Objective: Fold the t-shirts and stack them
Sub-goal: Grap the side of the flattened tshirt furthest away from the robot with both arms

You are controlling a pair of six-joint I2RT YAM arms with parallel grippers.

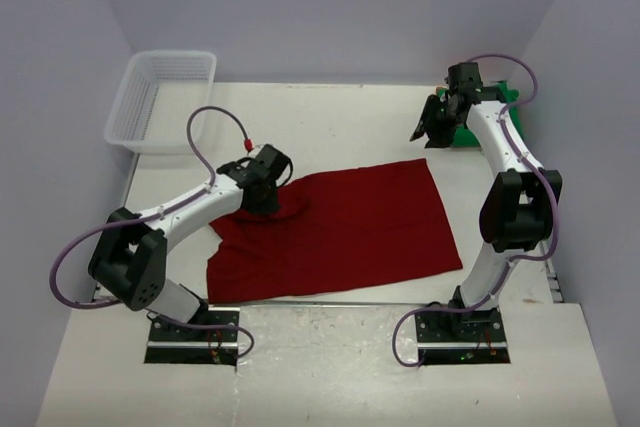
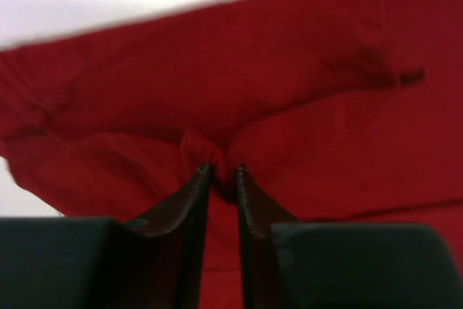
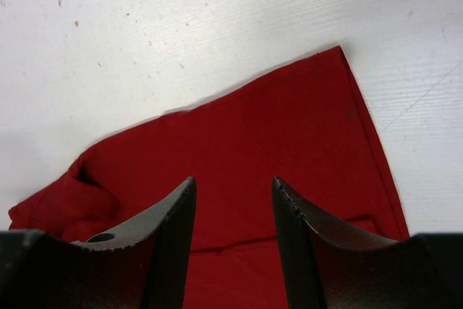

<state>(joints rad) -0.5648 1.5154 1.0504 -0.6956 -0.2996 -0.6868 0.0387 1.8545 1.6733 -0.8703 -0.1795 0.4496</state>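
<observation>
While the dark red t-shirt (image 1: 345,232) is spread on the table (image 1: 330,117), a fold at its left side is pinched by the left gripper (image 2: 223,171); the right gripper (image 3: 233,184) is held parted and empty.

walls (image 1: 330,7): pale lilac | table (image 1: 340,127): white (lightly scuffed) | light: even

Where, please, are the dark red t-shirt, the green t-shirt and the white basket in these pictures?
dark red t-shirt (image 1: 350,227): top external view, middle of its flat body.
green t-shirt (image 1: 514,97): top external view, the small part of it that shows.
white basket (image 1: 128,107): top external view, its left mesh wall.
</observation>
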